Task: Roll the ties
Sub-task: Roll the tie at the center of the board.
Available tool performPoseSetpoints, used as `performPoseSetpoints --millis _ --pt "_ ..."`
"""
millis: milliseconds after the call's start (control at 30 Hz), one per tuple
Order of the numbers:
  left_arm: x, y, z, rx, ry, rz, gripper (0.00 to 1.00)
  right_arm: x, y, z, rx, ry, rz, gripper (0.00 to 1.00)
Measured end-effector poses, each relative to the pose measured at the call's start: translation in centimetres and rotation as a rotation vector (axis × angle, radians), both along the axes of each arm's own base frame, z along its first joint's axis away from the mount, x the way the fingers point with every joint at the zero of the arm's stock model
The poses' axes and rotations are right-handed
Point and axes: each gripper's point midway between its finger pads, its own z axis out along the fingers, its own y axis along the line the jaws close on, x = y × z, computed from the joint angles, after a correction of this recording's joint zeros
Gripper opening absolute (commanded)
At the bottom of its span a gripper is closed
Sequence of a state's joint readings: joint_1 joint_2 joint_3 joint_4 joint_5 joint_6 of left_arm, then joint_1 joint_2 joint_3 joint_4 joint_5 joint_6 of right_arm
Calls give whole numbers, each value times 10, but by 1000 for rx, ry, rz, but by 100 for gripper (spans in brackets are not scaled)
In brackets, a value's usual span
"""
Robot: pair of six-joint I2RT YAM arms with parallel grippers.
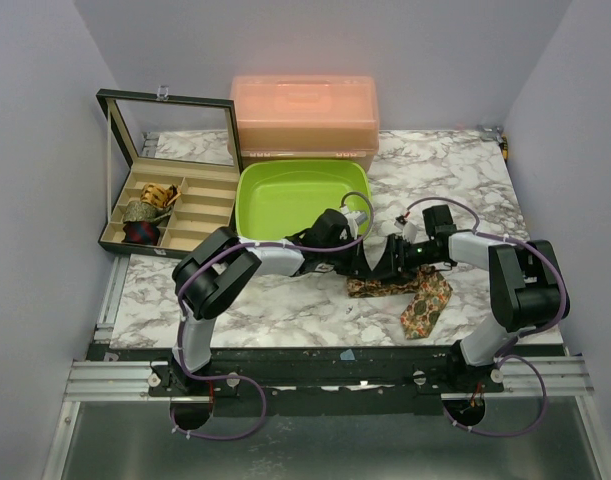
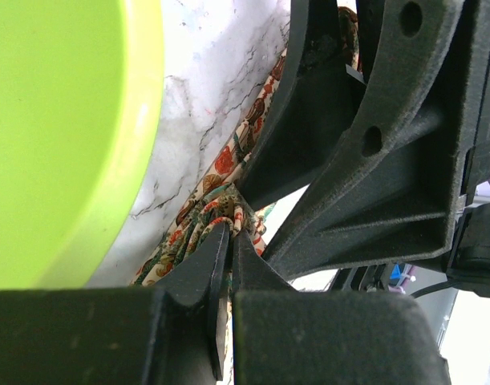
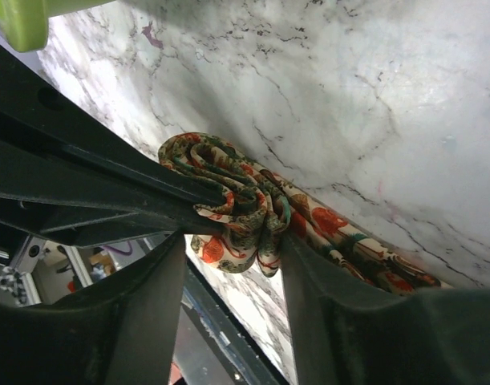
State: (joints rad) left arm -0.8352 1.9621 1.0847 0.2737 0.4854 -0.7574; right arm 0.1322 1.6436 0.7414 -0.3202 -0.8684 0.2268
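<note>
Tie [image 1: 425,305] [image 3: 253,216]: floral, orange, red, cream and green. It lies on the marble surface [image 1: 285,300] just in front of the green tray [image 1: 285,175], right of centre. You see its wide pointed end flat on the surface toward the near edge. The narrow part runs left from there and ends in a bunched, partly coiled fold under the two pincers.

Left pincer [image 1: 373,270] [image 2: 231,224]: jaws together, clamped on the tie at the bunched fold. Your left wrist view shows fabric pinched right at the fingertips, with the tray wall close on the left.

Right pincer [image 1: 393,268] [image 3: 235,239]: jaws partly apart, straddling the same bunch from the other side. One finger touches the fabric and the other sits just beside it. You cannot tell whether it actually squeezes the tie. The two pincers are tip to tip, nearly touching.

Both arms reach inward over the surface and meet just in front of the tray's near right corner.

Behind the tray is a closed translucent orange plastic box [image 1: 305,110]. To the tray's left is an open case [image 1: 200,215] with slot compartments, its glass lid standing up. A few rolled ties [image 1: 145,212] sit in its left slots; their patterns are too small for you to read. The surface sits between plain lavender-grey walls.
</note>
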Motion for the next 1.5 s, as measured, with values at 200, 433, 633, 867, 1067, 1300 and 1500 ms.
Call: performPoseSetpoints --millis 200,433,633,867,1067,1300,1500 --pt "6 -2 8 -36 -7 7 13 -4 0 -2 -5 18 3 33" --pt "9 -10 40 -145 -74 -42 42 -9 -1 -16 -27 77 -1 28" --pt "1 -1 86 -209 -289 -140 77 -8 -1 -16 -30 83 -2 27" --pt "-17 37 101 -133 -800 -390 93 -8 -1 -14 -35 77 12 28" --pt "-31 48 49 15 -936 -628 99 -9 -1 -15 -35 84 20 29" --pt "-32 39 3 130 -960 -770 98 -8 -1 -15 -32 88 34 29" --pt "-11 26 -3 210 -1020 -757 98 -8 -1 -15 -34 95 39 29"
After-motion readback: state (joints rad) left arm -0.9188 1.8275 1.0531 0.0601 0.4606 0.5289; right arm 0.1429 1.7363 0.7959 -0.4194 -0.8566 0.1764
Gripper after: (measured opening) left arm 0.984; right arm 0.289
